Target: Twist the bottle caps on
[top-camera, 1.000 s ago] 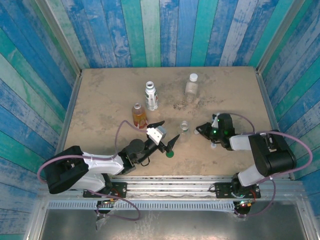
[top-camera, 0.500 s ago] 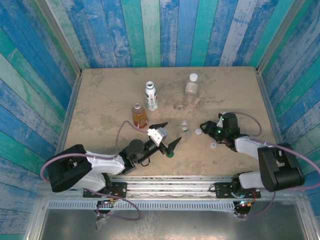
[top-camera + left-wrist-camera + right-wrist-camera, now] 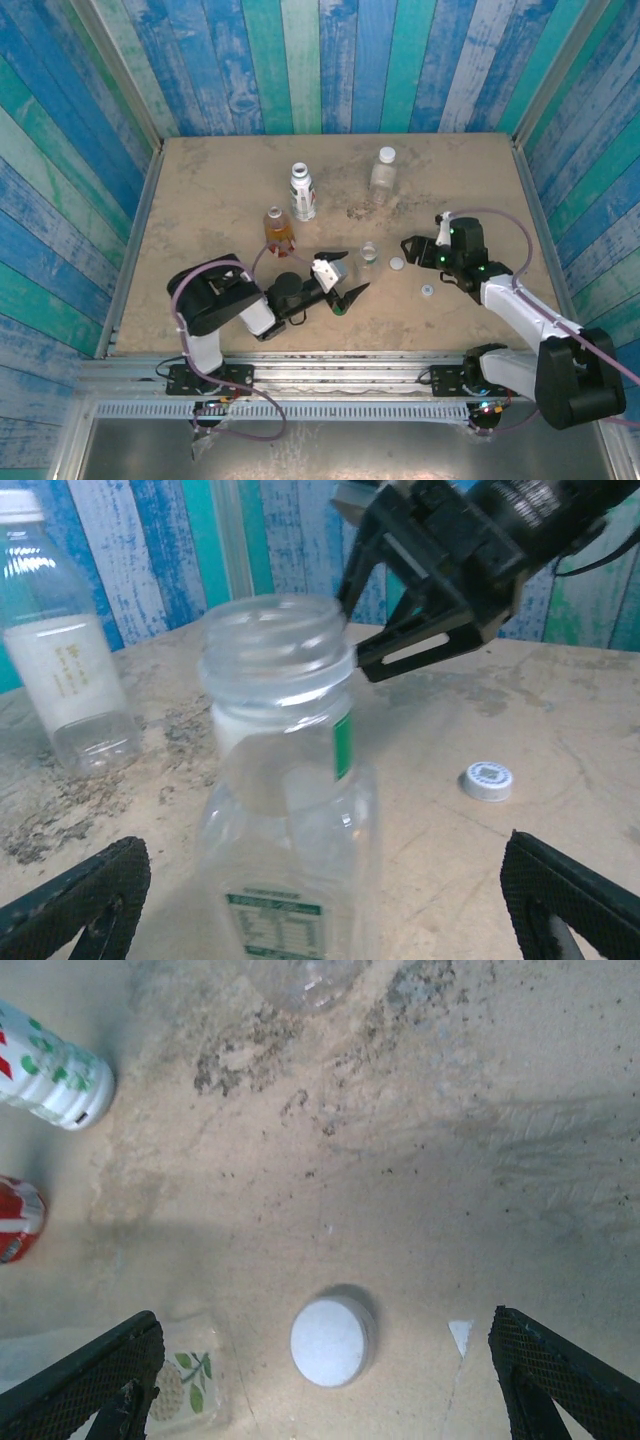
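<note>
right gripper (image 3: 410,252) pulled back, jaws spread | white cap (image 3: 333,1340) round, smooth (lying flat) | left gripper (image 3: 346,272) spread wide

Walls (image 3: 330,60) blue-teal striped planks; table (image 3: 200,200) sandy tan; cap (image 3: 333,1340) white; bottle (image 3: 279,230) amber.

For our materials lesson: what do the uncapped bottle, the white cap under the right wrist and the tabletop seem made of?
Uncapped bottle: likely clear glossy plastic; see-through wall with bright highlights. White cap: opaque matte plastic, smooth and moulded-looking. Tabletop: mottled beige, matte, stone or laminate; cannot tell which.
</note>
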### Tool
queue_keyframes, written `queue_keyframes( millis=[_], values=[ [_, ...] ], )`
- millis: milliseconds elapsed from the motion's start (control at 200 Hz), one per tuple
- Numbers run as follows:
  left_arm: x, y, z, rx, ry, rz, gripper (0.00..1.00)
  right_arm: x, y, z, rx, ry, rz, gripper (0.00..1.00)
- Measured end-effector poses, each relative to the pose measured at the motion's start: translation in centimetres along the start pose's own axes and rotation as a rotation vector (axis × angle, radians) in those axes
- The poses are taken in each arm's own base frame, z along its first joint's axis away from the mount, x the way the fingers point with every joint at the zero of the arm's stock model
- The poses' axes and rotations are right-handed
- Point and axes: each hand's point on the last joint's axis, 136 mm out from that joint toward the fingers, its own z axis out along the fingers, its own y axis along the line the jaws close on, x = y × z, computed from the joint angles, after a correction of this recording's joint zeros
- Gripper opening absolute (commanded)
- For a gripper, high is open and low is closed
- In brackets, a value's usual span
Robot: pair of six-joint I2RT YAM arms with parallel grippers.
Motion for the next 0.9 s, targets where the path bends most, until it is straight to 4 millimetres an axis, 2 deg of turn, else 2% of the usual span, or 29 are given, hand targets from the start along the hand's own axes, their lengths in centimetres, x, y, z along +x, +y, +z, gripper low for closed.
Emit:
queue_keyframes(
  millis=[225,481,696,901],
  values=[
    [-0.2,2.5,1.2,-0.02,-0.045,0.006,0.94,0.4,0.1,-0.5,0.007,0.017,-0.032,0.87],
    [-0.5,1.4,3.2,0.08,-0.063,0.015,0.94,0.5,-0.2,-0.6,0.026,0.016,-0.039,0.87],
    [0.4,0.6,3.6,0.132,-0.045,0.005,0.95,0.5,-0.3,-0.6,0.036,0.016,-0.043,0.87],
    [1.5,0.6,4.0,0.132,-0.023,-0.027,1.0,0.5,-0.5,-0.5,0.044,0.015,-0.043,0.86]
  ],
)
